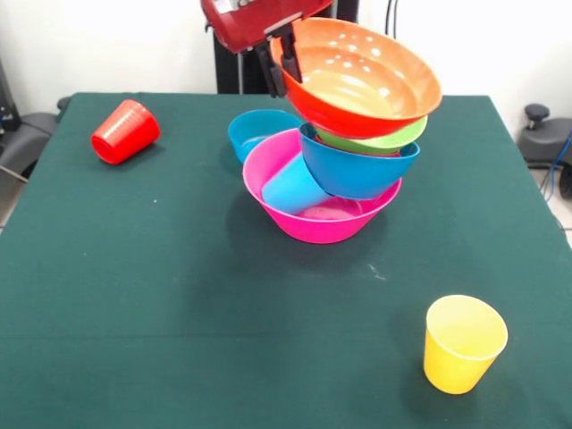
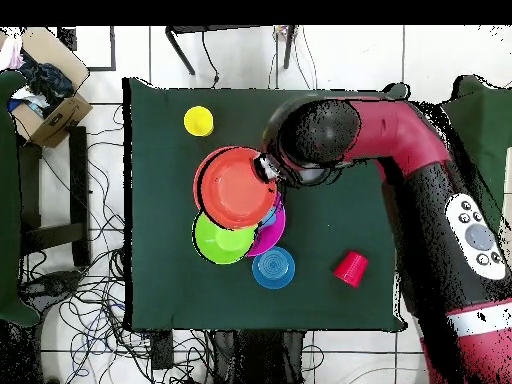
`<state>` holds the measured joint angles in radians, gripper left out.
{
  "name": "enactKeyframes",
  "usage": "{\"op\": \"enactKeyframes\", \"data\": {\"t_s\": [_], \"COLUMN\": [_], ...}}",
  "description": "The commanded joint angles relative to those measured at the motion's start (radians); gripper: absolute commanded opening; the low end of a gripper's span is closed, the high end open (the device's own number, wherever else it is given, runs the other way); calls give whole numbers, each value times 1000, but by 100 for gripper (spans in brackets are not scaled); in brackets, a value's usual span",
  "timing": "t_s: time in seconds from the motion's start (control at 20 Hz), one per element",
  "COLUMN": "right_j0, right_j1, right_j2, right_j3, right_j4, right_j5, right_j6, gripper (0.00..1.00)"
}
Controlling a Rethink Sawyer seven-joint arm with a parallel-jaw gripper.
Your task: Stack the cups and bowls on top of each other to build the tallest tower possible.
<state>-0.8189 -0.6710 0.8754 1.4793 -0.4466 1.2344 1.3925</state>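
A: Where is the end effector [image 1: 288, 70]?
B: At the left rim of the orange bowl [image 1: 362, 76]. Its black fingers [image 1: 291, 64] straddle that rim, one inside and one outside, clamped on it. The bowl tilts, its opening turned toward the front camera.

A: And the tower?
B: The pink bowl [image 1: 308, 223] sits on the green desk [image 1: 161, 286] as the base. A light blue cup [image 1: 293, 186] lies on its side within it. A blue bowl [image 1: 357, 172] leans inside the pink one, resting over its right rim. A green bowl [image 1: 380, 140] is nested in the blue one, and the orange bowl is on top of that. A thin red edge shows between green and blue; I cannot tell what it belongs to.

A: What lies loose?
B: A small blue bowl [image 1: 259, 130] stands upright just behind the pink one, touching or nearly so. A red cup [image 1: 125, 131] lies on its side toward the far left, well apart. A yellow cup [image 1: 464, 343] stands upright at the near right, also well apart.

A: From overhead?
B: The orange bowl [image 2: 236, 187] covers most of the stack, with the green bowl [image 2: 222, 241] and a sliver of pink [image 2: 272, 232] peeking out.
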Motion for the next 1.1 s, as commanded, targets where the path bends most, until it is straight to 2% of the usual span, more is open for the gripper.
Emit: {"op": "enactKeyframes", "data": {"t_s": [0.05,0.35,0.8,1.1], "right_j0": [-20,3,24,25], "right_j1": [-4,-6,-43,-41], "right_j2": [27,17,24,16], "right_j3": [161,156,152,159], "right_j4": [-50,-67,-24,-35], "right_j5": [-106,-115,-52,-65], "right_j6": [-180,-153,-126,-129], "gripper": [0,0,0,0]}}
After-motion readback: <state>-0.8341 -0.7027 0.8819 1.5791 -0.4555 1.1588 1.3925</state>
